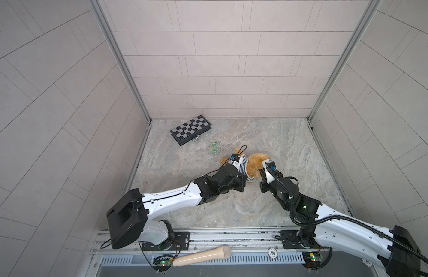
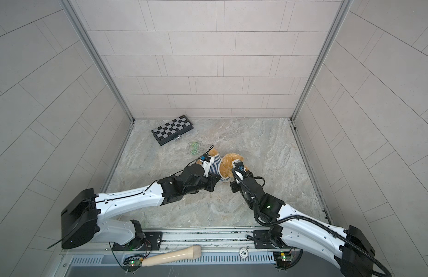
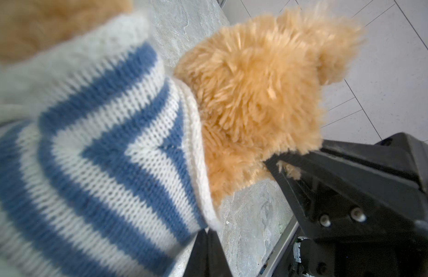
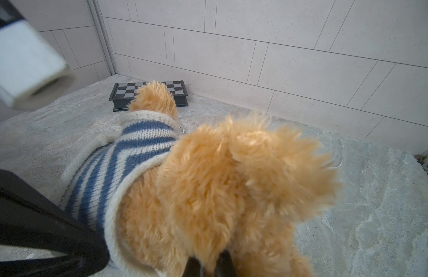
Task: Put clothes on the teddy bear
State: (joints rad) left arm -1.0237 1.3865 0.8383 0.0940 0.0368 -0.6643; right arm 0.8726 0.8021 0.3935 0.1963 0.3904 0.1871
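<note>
The teddy bear (image 1: pixel 257 162) lies on the stone table (image 1: pixel 208 203), golden-brown and fluffy, its head (image 4: pixel 232 179) towards my right arm. A blue-and-white striped knitted sweater (image 3: pixel 100 156) covers its body, and one leg (image 4: pixel 155 98) sticks out at the far end. My left gripper (image 3: pixel 206 236) is shut, with the sweater's white rim (image 3: pixel 208 211) caught at its tips. My right gripper (image 4: pixel 208 263) is shut on a tuft of fur by the bear's head. In both top views the two grippers (image 1: pixel 249 178) (image 1: pixel 260 173) meet at the bear's near side, close together.
A folded chessboard (image 1: pixel 191 129) lies at the back left, with a small green patch (image 1: pixel 214 148) between it and the bear. On the front rail lie a wooden handle (image 1: pixel 203 255) and a round chip (image 1: pixel 272 251). Tiled walls close in three sides.
</note>
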